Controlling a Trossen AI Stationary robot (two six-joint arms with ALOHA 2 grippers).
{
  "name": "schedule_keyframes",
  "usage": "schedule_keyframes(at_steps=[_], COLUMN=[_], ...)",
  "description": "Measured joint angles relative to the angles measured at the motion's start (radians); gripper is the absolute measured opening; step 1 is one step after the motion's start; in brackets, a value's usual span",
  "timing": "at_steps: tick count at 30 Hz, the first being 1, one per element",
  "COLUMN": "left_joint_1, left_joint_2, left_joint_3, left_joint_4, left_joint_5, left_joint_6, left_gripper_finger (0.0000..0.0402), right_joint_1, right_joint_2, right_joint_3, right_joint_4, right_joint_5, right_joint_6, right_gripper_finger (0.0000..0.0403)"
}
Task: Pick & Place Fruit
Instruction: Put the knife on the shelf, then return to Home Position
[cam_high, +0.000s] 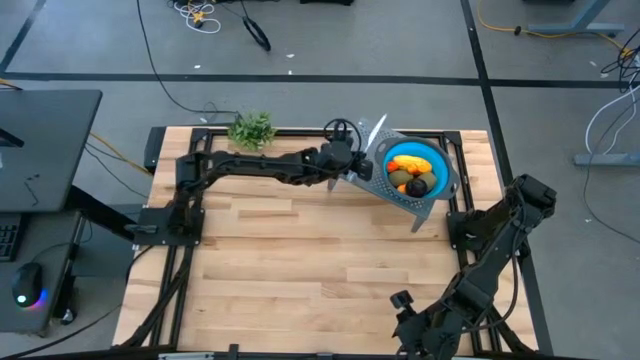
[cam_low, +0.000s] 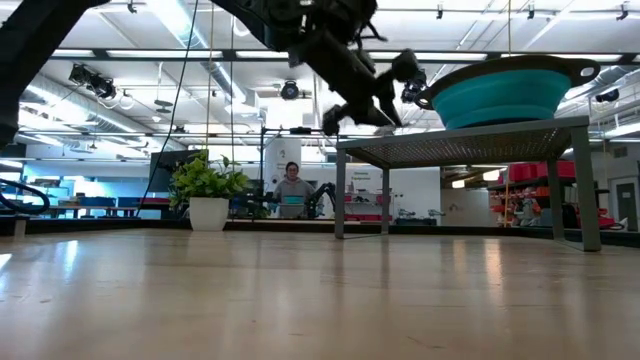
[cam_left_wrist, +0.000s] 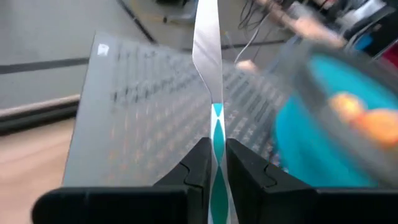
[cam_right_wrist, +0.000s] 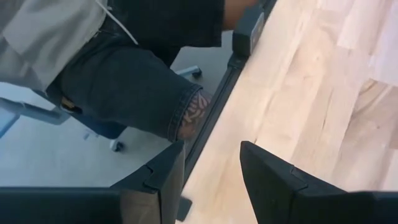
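While the right end effector waits released at the near edge of the wooden counter, the left end effector is clenched on 1 knife beside 1 grey perforated stand. On it, 1 blue bowl holds the fruit. Farther back stand 1 leafy sprig and, beyond, 1 person in the room.

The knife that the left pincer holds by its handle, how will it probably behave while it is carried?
The knife looks thin and stiff, so it should keep straight. The left pincer grips only its slim blue handle, so the long blade may pivot or slip if bumped. Its smooth silver blade probably slides easily against the perforated stand.
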Motion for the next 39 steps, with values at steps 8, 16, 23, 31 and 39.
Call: schedule_keyframes(at_steps=[8,16,23,31,39], left_joint_1=[-0.005,0.005,0.009,0.015,0.015], left_joint_2=[0.025,0.026,0.026,0.066,0.069], left_joint_3=[-0.001,-0.001,-0.001,-0.001,-0.002], left_joint_4=[0.042,0.041,0.048,0.080,0.078], left_joint_5=[-0.014,-0.018,-0.039,-0.021,-0.015], left_joint_6=[0.018,0.027,0.046,0.030,0.029], left_gripper_finger=[0.0046,0.0047,0.0059,0.0060,0.0053], right_joint_1=[0.000,0.000,0.000,0.000,0.000], right_joint_2=[0.000,0.000,0.000,0.000,0.000], right_joint_3=[0.000,0.000,0.000,0.000,0.000], right_joint_4=[0.021,0.042,0.044,0.044,0.044], right_joint_5=[0.003,0.003,0.003,0.002,0.002], right_joint_6=[0.026,0.026,0.025,0.026,0.026], right_gripper_finger=[0.0165,0.0165,0.0165,0.0165,0.0165])
